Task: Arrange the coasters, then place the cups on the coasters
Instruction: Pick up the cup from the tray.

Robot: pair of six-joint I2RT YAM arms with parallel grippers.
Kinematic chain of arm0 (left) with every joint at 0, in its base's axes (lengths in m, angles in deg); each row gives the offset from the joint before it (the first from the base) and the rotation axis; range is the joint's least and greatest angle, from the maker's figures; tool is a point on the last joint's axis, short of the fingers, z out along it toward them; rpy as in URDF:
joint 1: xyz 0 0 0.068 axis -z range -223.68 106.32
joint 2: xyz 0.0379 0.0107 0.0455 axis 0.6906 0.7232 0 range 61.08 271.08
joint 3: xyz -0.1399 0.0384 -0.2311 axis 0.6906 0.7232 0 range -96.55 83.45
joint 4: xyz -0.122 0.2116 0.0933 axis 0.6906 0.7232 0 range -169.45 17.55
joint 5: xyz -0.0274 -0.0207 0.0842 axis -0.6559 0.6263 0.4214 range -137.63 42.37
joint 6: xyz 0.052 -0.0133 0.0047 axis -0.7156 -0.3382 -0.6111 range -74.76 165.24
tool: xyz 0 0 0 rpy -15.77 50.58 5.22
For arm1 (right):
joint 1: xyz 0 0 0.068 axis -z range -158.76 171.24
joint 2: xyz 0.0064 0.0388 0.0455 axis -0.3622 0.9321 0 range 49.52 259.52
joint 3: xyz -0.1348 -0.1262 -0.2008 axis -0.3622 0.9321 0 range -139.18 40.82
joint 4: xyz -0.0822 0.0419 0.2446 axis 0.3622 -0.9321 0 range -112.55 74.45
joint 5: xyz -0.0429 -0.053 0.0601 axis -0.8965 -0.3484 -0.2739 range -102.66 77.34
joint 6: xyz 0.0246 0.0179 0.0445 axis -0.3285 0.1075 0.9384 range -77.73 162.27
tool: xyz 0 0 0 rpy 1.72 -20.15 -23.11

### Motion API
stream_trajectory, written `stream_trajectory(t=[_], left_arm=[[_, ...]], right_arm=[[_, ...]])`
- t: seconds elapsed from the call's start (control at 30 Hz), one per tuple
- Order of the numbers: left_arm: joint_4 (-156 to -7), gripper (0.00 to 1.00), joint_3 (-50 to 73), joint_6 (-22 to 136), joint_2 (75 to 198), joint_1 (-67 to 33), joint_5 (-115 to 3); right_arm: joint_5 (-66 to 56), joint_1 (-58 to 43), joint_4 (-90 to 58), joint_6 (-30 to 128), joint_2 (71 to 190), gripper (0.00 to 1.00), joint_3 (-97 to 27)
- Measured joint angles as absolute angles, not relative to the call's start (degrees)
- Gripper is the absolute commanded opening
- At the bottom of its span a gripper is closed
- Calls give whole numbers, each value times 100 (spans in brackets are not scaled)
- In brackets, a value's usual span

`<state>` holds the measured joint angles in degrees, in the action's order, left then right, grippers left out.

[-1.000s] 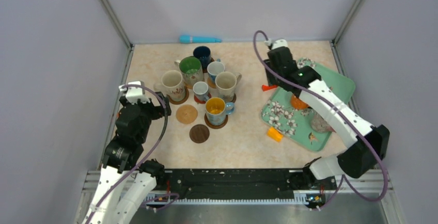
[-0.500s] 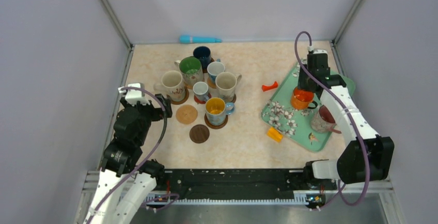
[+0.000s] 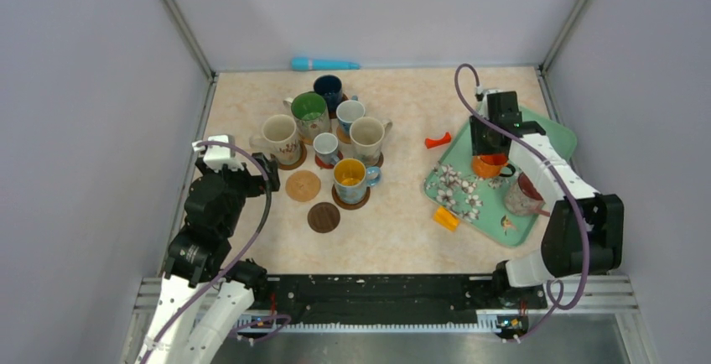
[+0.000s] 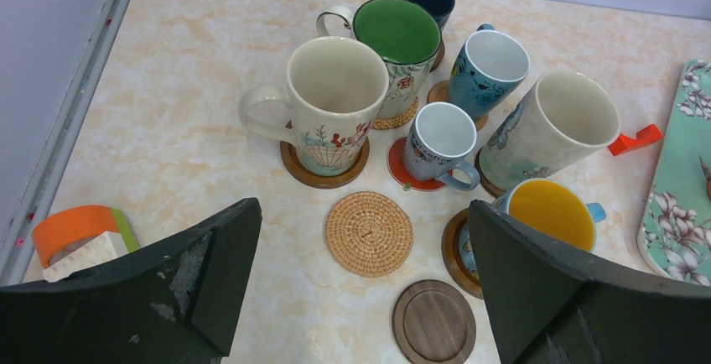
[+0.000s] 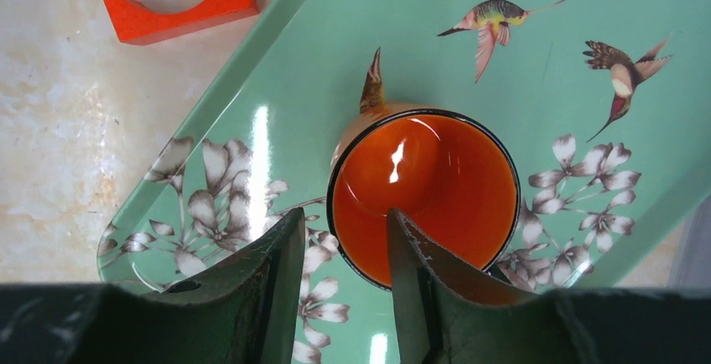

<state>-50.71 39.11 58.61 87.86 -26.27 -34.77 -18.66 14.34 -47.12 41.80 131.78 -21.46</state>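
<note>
Several cups stand on coasters at the centre left, among them a green one, a cream one and a yellow one. Two coasters lie bare: a woven tan one and a dark wood one. My left gripper hovers wide open to their left. The orange cup stands on the teal tray. My right gripper straddles its near rim, one finger inside and one outside, with a gap showing. A pinkish cup also stands on the tray.
A red block lies just left of the tray, and a small orange block sits at its near left edge. A blue pen-like object rests along the back wall. An orange tape roll sits by the left wall.
My right arm moved down to the orange cup, its jaws narrowing around the rim. The left arm stayed still.
</note>
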Motion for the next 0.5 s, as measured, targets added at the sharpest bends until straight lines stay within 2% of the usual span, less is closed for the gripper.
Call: stream_trajectory(t=[0.5], left_arm=[[-5071,99,3911,5859,8795,-2627,-3473]], right_arm=[[-1759,1434,-4503,4090,13455,26,-1927]])
